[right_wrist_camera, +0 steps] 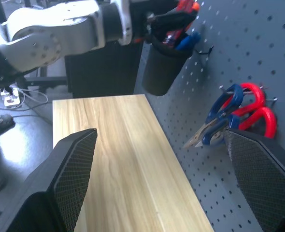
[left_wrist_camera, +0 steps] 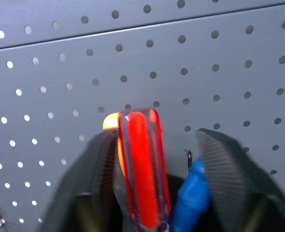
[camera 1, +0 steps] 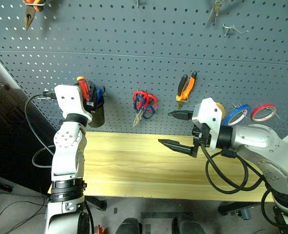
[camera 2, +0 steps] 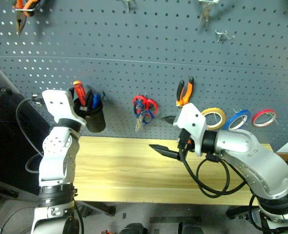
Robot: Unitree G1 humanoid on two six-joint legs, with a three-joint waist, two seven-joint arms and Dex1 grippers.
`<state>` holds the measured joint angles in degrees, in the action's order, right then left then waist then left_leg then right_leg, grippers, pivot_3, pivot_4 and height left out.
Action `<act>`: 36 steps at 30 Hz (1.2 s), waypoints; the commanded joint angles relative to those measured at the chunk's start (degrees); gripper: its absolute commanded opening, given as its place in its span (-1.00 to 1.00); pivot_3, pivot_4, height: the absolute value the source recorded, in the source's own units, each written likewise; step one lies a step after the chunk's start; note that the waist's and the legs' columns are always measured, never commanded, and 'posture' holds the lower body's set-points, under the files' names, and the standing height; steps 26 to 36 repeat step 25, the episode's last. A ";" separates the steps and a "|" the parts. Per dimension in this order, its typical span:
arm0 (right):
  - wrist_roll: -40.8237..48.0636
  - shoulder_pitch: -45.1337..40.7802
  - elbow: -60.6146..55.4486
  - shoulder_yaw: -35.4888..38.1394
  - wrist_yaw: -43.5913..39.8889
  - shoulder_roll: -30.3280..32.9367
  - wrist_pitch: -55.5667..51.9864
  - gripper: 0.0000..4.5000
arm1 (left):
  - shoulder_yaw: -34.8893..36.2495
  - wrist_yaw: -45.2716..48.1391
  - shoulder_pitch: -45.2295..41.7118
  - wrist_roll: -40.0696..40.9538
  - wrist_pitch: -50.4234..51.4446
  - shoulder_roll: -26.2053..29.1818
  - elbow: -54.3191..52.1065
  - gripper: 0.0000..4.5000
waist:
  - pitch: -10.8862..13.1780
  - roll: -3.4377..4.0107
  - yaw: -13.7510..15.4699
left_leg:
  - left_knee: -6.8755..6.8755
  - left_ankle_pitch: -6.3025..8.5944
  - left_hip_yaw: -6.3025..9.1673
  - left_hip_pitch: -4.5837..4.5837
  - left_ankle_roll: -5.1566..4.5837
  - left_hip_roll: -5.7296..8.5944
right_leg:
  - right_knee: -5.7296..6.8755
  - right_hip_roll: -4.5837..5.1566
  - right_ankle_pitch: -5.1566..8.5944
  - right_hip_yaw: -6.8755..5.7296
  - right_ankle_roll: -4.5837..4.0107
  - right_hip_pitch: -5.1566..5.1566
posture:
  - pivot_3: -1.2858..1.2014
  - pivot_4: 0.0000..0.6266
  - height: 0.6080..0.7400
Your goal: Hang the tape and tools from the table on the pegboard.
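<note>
Standing upright in the black cup (camera 1: pixel 95 116) hooked on the pegboard (camera 1: pixel 149 44), the red-handled screwdriver (camera 1: pixel 84 87) has its long axis near vertical, handle up, beside a blue-handled tool (camera 1: pixel 99 94) and just in front of the left pincer (left_wrist_camera: pixel 152 159). In the left wrist view the two black fingers (left_wrist_camera: pixel 229 169) flank the red handle with a gap on the blue tool's side, so the pincer reads as spread around the handle rather than pinching it; whether the other finger touches the handle cannot be told. The screwdriver therefore looks delivered, and the coming move, as a judgement, is for the left arm to draw back toward the near side along its own pointing line without dragging the handle out of the cup. Further right on the board hang the scissors with dark blue loops (camera 1: pixel 143 104), overlapping the red-looped scissors (camera 1: pixel 150 101), then the orange-and-black pliers (camera 1: pixel 185 89), and further right again the yellow ring (camera 2: pixel 213 117), the blue tape (camera 1: pixel 237 115) and the red ring (camera 1: pixel 263 112). The right pincer (camera 1: pixel 175 129) hovers over the desk (camera 1: pixel 134 165), jaws wide apart and holding nothing, pointing left. No tools lie on the visible desk, so the task appears close to finished.
</note>
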<state>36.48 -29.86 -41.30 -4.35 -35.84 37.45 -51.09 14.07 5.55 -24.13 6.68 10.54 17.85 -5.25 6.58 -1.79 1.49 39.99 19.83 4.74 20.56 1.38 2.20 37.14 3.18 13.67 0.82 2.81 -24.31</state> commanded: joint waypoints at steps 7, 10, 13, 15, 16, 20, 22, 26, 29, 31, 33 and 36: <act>1.51 2.12 -1.05 4.12 1.94 0.05 0.94 1.00 | -5.89 -4.75 -0.66 -2.53 17.95 -2.41 -16.04 0.91 | -0.79 -0.06 0.42 | 0.01 0.00 0.03 -0.02 -0.01 0.04 | 0.04 0.00 0.00 -0.01 0.01 0.07 | 0.13 -0.83 1.00; -2.79 6.31 -0.15 4.87 5.10 -0.91 4.35 1.00 | -9.75 -1.61 1.53 -3.29 18.33 -1.11 -19.13 0.91 | -1.43 -0.10 0.58 | 0.00 0.00 0.02 -0.04 -0.01 0.04 | 0.04 0.00 0.00 0.02 0.00 0.07 | 0.14 -0.85 1.00; -6.13 10.01 1.05 4.73 7.40 -2.51 7.88 1.00 | -11.11 0.18 4.45 -2.44 18.64 -1.38 -19.72 0.91 | -1.97 0.09 0.79 | -0.03 0.00 -0.09 -0.14 -0.01 0.04 | 0.05 0.00 0.00 0.12 0.00 0.10 | 0.14 -0.87 1.00; -11.65 15.54 3.50 3.71 10.69 -5.17 14.09 1.00 | -11.25 3.26 7.95 -0.68 15.91 -1.22 -18.41 0.91 | -2.51 0.21 0.82 | -0.08 0.00 -0.15 -0.34 -0.01 0.03 | 0.07 -0.02 0.00 0.18 0.00 0.22 | 0.13 -0.89 1.00; -14.92 19.00 5.53 3.33 12.54 -6.83 18.45 1.00 | -11.71 4.91 9.71 -0.70 14.25 -0.53 -17.14 0.91 | -2.78 0.25 0.88 | -0.13 0.00 -0.17 -0.46 -0.01 0.01 | 0.08 -0.03 0.01 0.19 0.00 0.28 | 0.13 -0.90 1.00; -21.47 29.58 14.15 5.15 16.31 -12.77 31.48 1.00 | -11.74 7.54 14.31 -1.21 10.51 0.23 -10.97 0.91 | -2.98 0.46 1.40 | -0.18 0.00 -0.16 -0.93 -0.03 0.04 | 0.01 -0.09 0.03 0.21 0.00 0.81 | 0.11 -0.92 1.00; -23.95 33.93 19.09 6.94 18.35 -15.22 36.96 1.00 | -11.45 8.01 16.20 -1.68 8.34 0.28 -6.62 0.91 | -3.17 0.63 1.42 | -0.20 0.03 -0.17 -1.38 -0.08 0.05 | -0.02 -0.12 0.04 0.22 0.02 1.25 | 0.11 -0.92 1.00; -25.90 36.42 23.89 9.26 20.58 -17.49 42.49 1.00 | -11.47 9.63 17.30 -2.70 3.72 1.47 -0.72 0.91 | -3.20 0.81 1.38 | -0.29 0.16 -0.16 -1.97 -0.32 0.07 | -0.11 -0.12 0.11 0.22 0.11 1.91 | 0.10 -0.93 1.00; -25.90 36.42 23.89 9.26 20.58 -17.49 42.49 1.00 | -11.47 9.63 17.30 -2.70 3.72 1.47 -0.72 0.91 | -3.20 0.81 1.38 | -0.29 0.16 -0.16 -1.97 -0.32 0.07 | -0.11 -0.12 0.11 0.22 0.11 1.91 | 0.10 -0.93 1.00; -25.90 36.42 23.89 9.26 20.58 -17.49 42.49 1.00 | -11.47 9.63 17.30 -2.70 3.72 1.47 -0.72 0.91 | -3.20 0.81 1.38 | -0.29 0.16 -0.16 -1.97 -0.32 0.07 | -0.11 -0.12 0.11 0.22 0.11 1.91 | 0.10 -0.93 1.00; -25.90 36.42 23.89 9.26 20.58 -17.49 42.49 1.00 | -11.47 9.63 17.30 -2.70 3.72 1.47 -0.72 0.91 | -3.20 0.81 1.38 | -0.29 0.16 -0.16 -1.97 -0.32 0.07 | -0.11 -0.12 0.11 0.22 0.11 1.91 | 0.10 -0.93 1.00; -25.90 36.42 23.89 9.26 20.58 -17.49 42.49 1.00 | -11.47 9.63 17.30 -2.70 3.72 1.47 -0.72 0.91 | -3.20 0.81 1.38 | -0.29 0.16 -0.16 -1.97 -0.32 0.07 | -0.11 -0.12 0.11 0.22 0.11 1.91 | 0.10 -0.93 1.00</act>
